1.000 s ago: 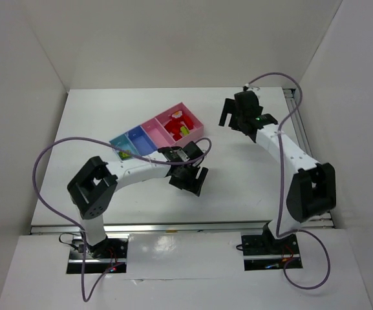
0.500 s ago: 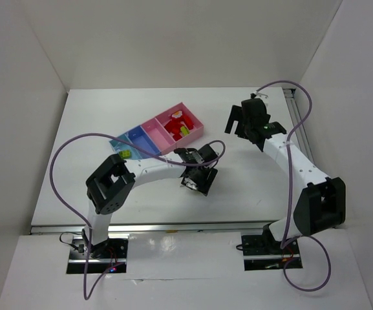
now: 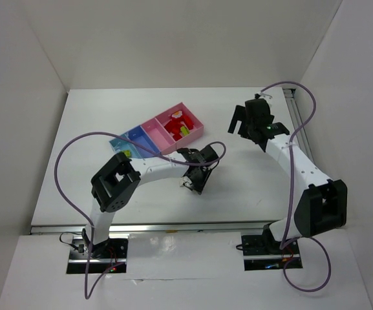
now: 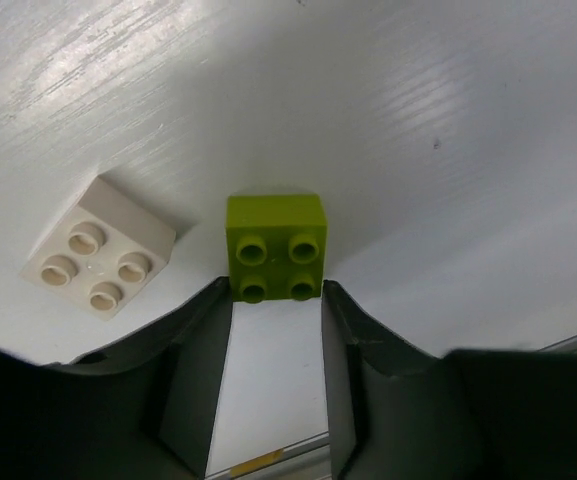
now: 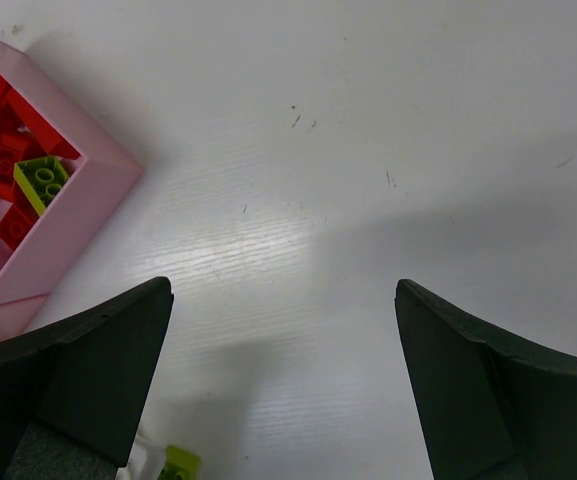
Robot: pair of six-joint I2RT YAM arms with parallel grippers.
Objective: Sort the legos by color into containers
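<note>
We see the white tabletop [image 3: 238, 194] carrying everything. The left arm [image 3: 154, 166] reaches toward the middle, lower than a second ago. Its jaws, wide then, are now narrow, with their tips against both sides of the lime green lego [image 4: 275, 235]. The right arm [image 3: 289, 155] has shifted slightly rightward; its jaws stand wide over the tabletop, right of the containers [image 3: 149, 134]. In that joined row, the end pink tray [image 5: 88, 215] holds red legos [image 5: 3, 165] and one green brick [image 5: 40, 180], and the light blue tray [image 3: 117, 143] holds another green one [image 3: 126, 154]. The lime green lego lies studs up on the tabletop; it is square, so it has no long axis, and its edges line up with the jaws. The cream lego [image 4: 98, 255] lies just left of it, apart, studs up and turned diagonally.
</note>
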